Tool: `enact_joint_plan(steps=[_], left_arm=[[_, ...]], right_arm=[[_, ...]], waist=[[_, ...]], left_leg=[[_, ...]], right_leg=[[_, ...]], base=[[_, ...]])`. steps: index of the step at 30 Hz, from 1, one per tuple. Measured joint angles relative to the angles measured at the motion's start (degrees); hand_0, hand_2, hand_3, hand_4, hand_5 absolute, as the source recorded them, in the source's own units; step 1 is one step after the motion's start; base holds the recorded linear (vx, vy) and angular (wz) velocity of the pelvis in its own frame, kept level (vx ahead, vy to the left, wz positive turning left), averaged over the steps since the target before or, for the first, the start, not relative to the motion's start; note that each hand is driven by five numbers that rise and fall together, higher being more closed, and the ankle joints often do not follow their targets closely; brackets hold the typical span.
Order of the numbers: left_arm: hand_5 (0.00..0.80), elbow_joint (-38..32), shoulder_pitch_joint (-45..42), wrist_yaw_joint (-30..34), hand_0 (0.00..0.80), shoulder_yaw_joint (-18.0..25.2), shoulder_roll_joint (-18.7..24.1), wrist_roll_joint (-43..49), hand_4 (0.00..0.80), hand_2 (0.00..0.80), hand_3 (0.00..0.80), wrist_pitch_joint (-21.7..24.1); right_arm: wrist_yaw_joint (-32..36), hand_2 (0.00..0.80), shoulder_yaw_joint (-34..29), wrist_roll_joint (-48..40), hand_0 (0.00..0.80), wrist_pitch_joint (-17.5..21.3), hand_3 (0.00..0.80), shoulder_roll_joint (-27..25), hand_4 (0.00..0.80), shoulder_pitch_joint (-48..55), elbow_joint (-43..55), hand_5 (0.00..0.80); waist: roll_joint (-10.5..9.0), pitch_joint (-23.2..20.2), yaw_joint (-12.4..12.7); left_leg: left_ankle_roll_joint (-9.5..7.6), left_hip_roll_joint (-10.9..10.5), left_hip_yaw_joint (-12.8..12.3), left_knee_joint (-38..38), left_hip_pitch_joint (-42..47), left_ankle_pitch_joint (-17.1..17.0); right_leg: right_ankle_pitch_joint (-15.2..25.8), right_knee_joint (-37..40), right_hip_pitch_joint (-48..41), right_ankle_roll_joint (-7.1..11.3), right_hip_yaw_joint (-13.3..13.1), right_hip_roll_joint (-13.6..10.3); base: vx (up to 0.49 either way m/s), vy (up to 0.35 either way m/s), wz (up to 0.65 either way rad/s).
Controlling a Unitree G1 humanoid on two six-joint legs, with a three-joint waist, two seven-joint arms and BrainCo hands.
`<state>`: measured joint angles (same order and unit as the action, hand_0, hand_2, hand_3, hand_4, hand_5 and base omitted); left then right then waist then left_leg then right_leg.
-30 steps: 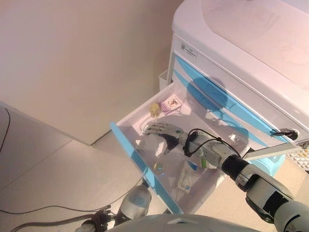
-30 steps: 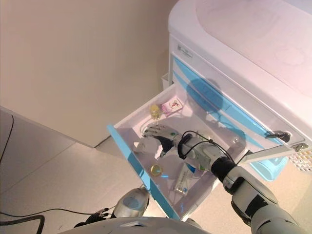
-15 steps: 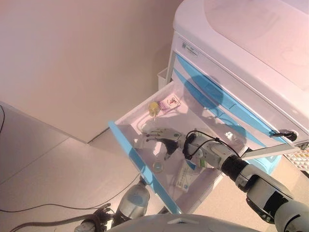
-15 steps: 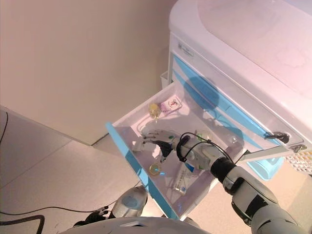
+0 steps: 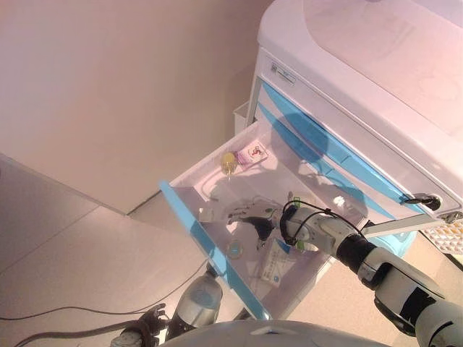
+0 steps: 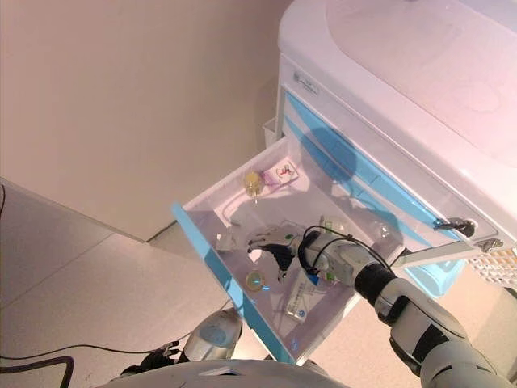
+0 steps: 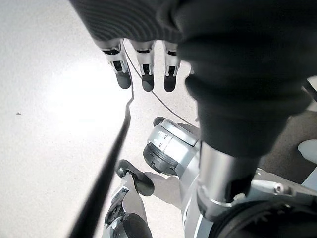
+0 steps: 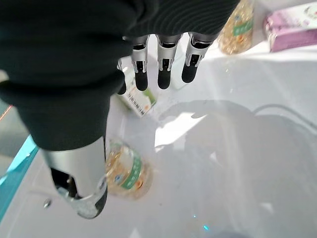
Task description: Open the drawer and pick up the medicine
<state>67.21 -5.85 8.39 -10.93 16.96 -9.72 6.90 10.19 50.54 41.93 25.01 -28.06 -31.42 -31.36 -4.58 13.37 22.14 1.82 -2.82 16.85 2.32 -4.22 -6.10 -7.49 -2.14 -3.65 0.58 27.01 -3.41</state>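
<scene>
The white drawer with a blue front (image 5: 195,231) stands pulled out of the cart. My right hand (image 5: 253,215) is inside it, fingers straight and open, holding nothing. In the right wrist view its fingertips (image 8: 163,74) hover over a small white and green box (image 8: 137,99). A small round yellow bottle (image 8: 124,171) lies by the thumb, near the drawer front (image 5: 235,250). A taller yellow bottle (image 5: 228,162) and a pink box (image 5: 253,153) sit at the drawer's far end. My left hand (image 7: 143,69) hangs open over the floor.
The white medicine cart (image 5: 376,79) has blue drawer fronts above the open drawer. A long white box (image 5: 275,266) lies in the drawer near my right wrist. A beige wall (image 5: 108,94) stands to the left. A mesh basket (image 5: 450,235) shows at the right edge.
My right hand has moved from the middle of the drawer toward its front, closer to the small round bottle. Its fingers stay straight. The view has shifted slightly.
</scene>
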Motion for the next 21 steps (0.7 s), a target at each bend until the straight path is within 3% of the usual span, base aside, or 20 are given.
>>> enact_joint_plan(steps=[21], left_arm=[[0.0, 0.0, 0.2, 0.2, 0.0, 0.0, 0.1, 0.4, 0.0, 0.0, 0.0, 0.9]], right_arm=[[0.0, 0.0, 1.1, 1.6, 0.0, 1.1, 0.0, 0.6, 0.0, 1.8, 0.0, 0.0]], waist=[[0.48, 0.3, 0.2]], left_leg=[[0.05, -0.1, 0.0, 0.0, -0.5, 0.0]], right_leg=[[0.0, 0.1, 0.6, 0.0, -0.1, 0.0]], base=[[0.0, 0.0, 0.0]])
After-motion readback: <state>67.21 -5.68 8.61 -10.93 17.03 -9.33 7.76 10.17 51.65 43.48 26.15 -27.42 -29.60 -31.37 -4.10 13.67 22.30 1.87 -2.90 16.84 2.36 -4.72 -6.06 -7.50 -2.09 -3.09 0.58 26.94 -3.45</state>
